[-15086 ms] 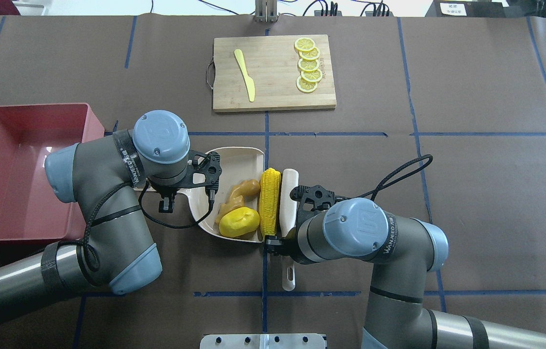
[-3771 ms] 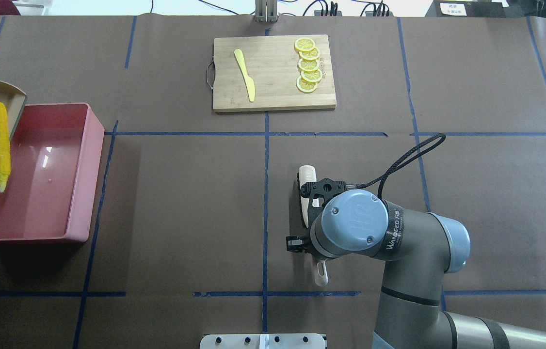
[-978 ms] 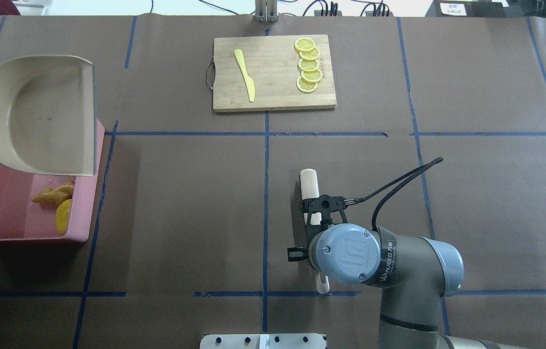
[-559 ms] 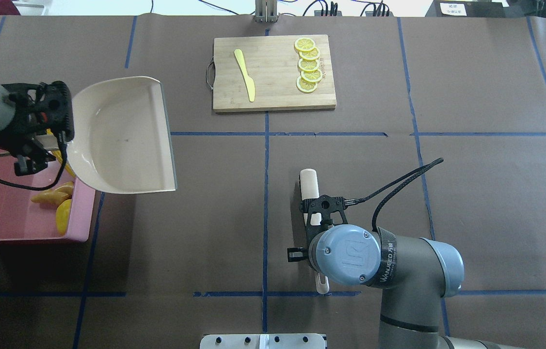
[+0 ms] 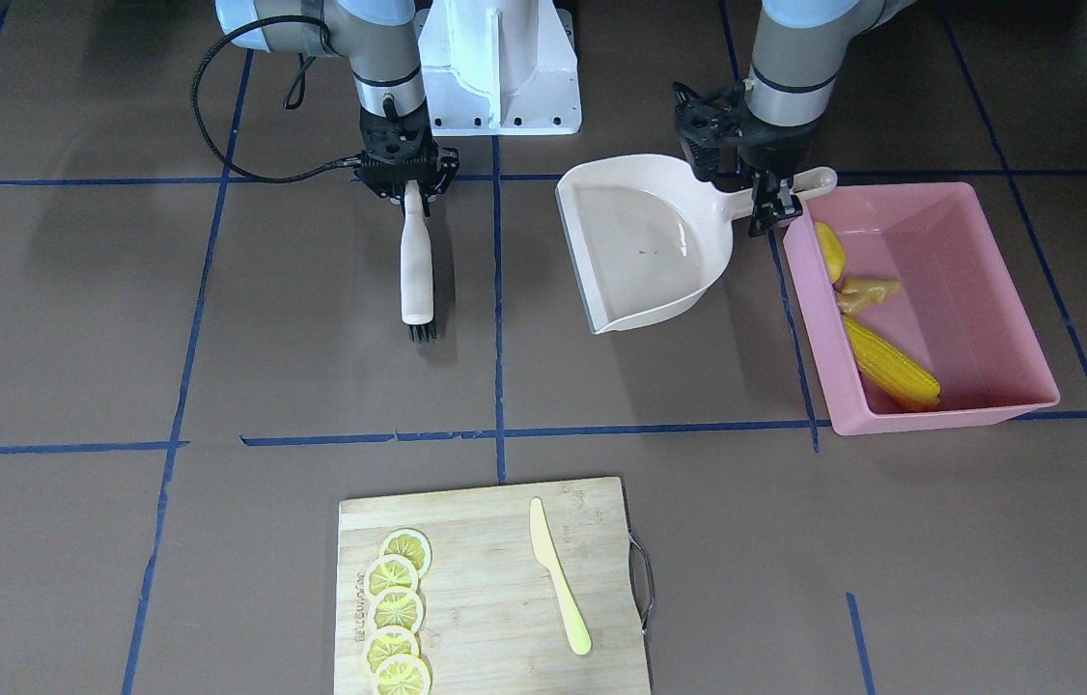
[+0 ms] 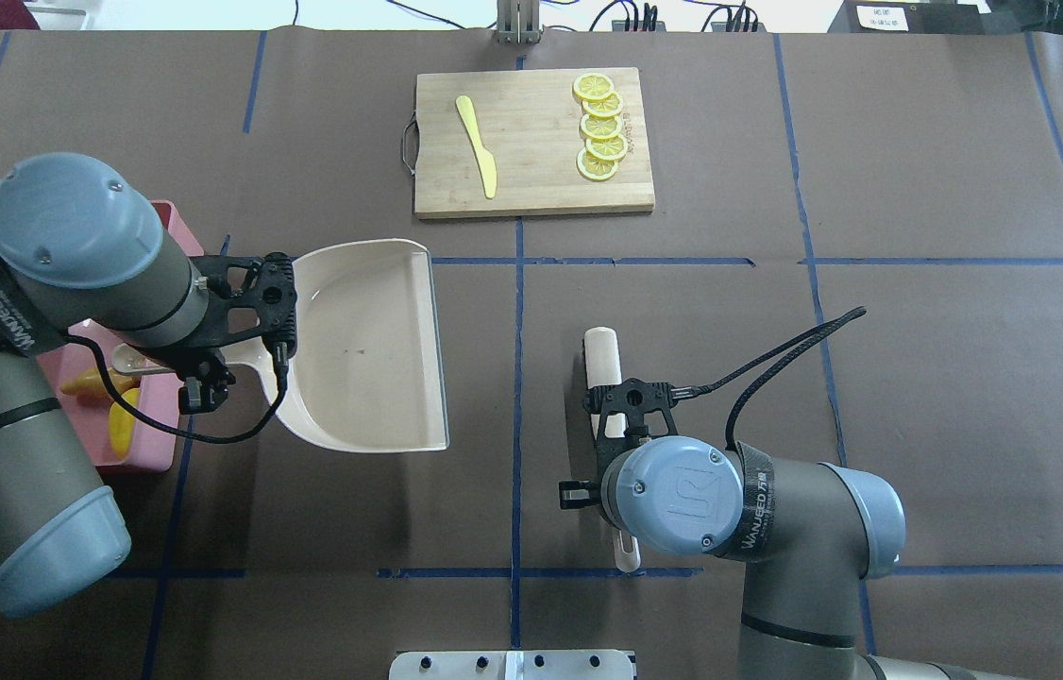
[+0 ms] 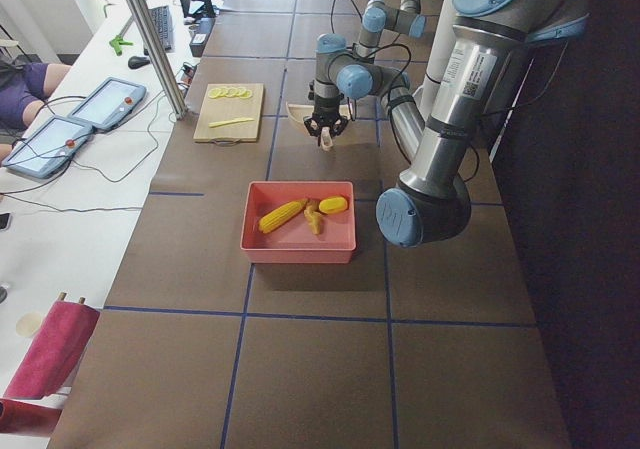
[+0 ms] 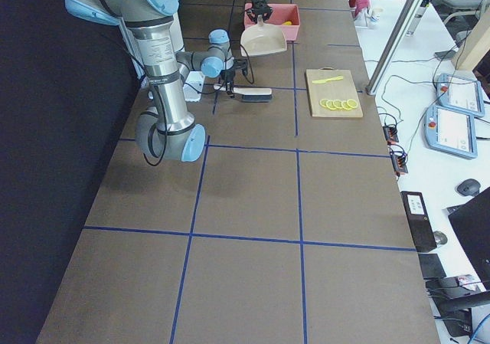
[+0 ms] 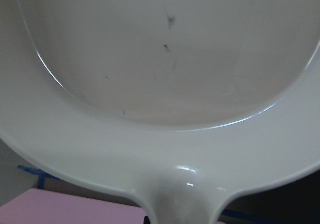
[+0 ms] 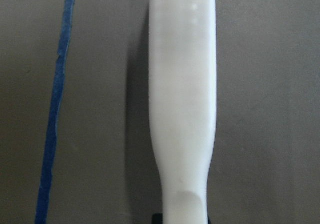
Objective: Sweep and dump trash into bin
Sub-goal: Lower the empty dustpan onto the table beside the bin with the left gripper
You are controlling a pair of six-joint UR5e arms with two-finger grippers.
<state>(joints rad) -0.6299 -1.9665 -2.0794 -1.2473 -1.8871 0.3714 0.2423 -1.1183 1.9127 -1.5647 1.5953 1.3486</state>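
Writing: the strap (image 6: 753,510) on the right arm (image 6: 805,529) reads "WANJEED". The blue joint cap (image 6: 683,491) beside it carries a UR mark. A faint line of print runs along the 9 o'clock edge of the cutting board (image 5: 495,589) in the front-facing view; it is too small to read.

Count: 3 toy foods, 1 bin, 1 dustpan, 1 brush, 1 cutting board, 5 lemon slices, 1 knife, 2 arms.

All three foods lie inside the pink bin (image 5: 988,319), along its wall nearest the dustpan. In the front-facing view the potato-like lump (image 5: 830,251) sits at 12 o'clock, the ginger root (image 5: 864,292) is in the middle, and the corn cob (image 5: 891,365) is at 6 o'clock.

The left gripper (image 5: 764,191) is clenched on the handle of the beige dustpan (image 5: 640,241). The pan lies at 9 o'clock of the bin, just beside it, and its inside shows a few dark specks.

The right gripper (image 5: 405,185) is clamped on the brush (image 5: 417,261) handle near the head. The dark bristles point to 6 o'clock and meet the table (image 5: 119,338).

On the board, the lemon slices (image 5: 396,610) overlap in one row. The yellow knife (image 5: 558,577) lies at their 3 o'clock, apart from them.
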